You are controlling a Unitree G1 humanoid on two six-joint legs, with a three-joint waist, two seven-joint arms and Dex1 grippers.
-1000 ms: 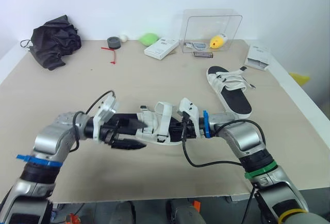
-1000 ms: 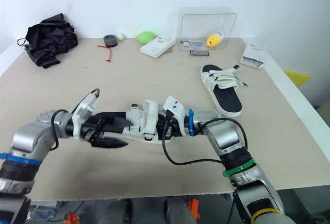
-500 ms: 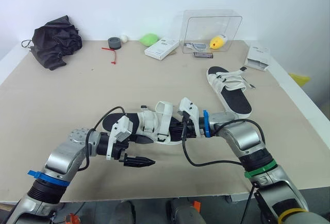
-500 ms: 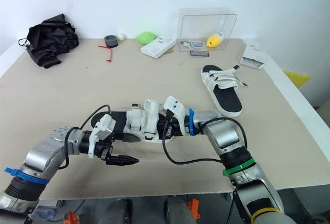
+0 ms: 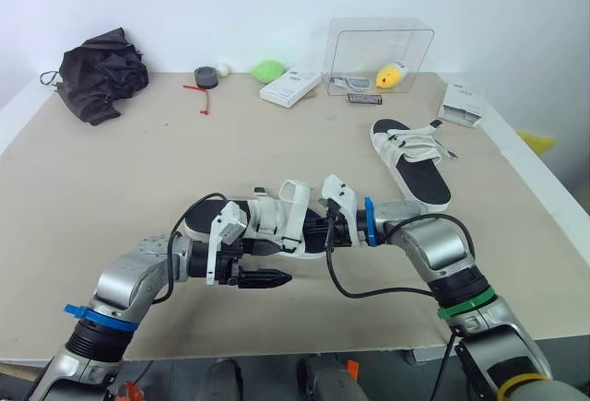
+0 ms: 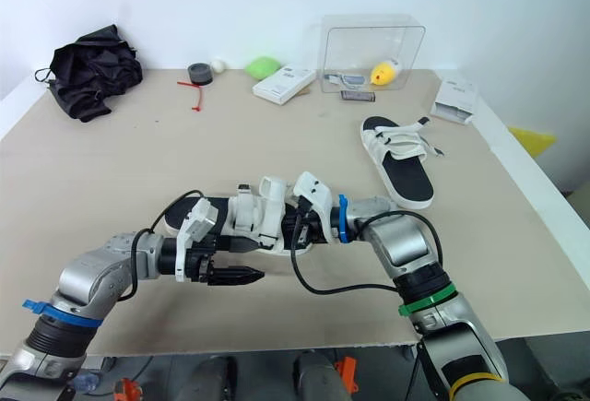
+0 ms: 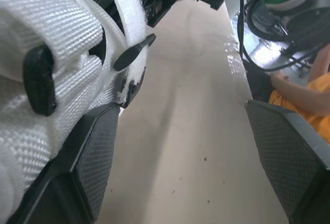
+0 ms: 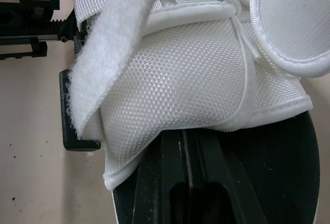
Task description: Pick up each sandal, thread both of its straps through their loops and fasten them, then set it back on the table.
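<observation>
Now: sandal (image 5: 277, 226) gripped near the front of the desk (image 5: 111, 171)

White-strapped and black-soled, it has one end clamped in the right fingers (image 5: 318, 233). The left fingers (image 5: 265, 278) spread wide alongside; their wrist view shows a loose strap (image 7: 129, 23). The other sandal (image 5: 410, 157) lies well apart, bare desk between.

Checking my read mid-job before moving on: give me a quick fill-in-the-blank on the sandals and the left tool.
The left tool is ___, with bare table between its fingers. The second sandal lies on the table toward the robot's ___. The black cloth bundle sits at the far ___ corner.
Missing: open; right; left.
</observation>
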